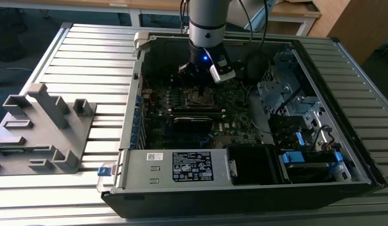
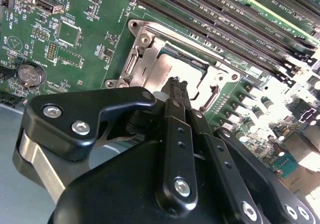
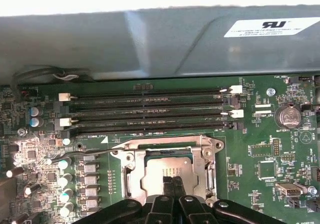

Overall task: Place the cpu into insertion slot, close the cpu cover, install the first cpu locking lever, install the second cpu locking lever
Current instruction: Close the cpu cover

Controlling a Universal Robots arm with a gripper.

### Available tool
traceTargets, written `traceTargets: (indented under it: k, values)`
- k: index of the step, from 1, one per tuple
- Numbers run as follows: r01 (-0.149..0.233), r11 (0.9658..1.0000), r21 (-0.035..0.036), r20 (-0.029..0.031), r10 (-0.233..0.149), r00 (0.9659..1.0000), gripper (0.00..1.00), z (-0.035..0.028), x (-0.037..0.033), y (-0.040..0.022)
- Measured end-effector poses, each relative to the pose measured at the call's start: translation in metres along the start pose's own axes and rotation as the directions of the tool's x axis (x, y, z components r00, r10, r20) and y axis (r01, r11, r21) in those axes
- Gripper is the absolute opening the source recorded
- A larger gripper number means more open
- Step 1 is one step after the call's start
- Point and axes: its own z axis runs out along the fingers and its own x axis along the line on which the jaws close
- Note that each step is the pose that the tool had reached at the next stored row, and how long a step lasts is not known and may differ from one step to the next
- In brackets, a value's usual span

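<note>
In both wrist views the tool covers part of the cpu and of the cpu cover. In the exterior view the socket is partly hidden by the tool, and the arm is cut off by the picture's edge.

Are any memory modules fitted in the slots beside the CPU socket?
No, in the first wrist view all four memory slots lie empty, their channels open between the white latches.

Exterior view: high, looking down on whole case, my arm at 12 o'clock. Both wrist views: close over my gripper, sharing cpu cover.
</note>
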Motion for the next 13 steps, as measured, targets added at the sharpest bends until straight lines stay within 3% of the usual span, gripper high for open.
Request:
traceTargets:
  k: [13]
  values:
    - [-0.015,0.9999,0.0005,0.0003,0.015,0.9999,0.1,0.0006,0.0009,-0.0004]
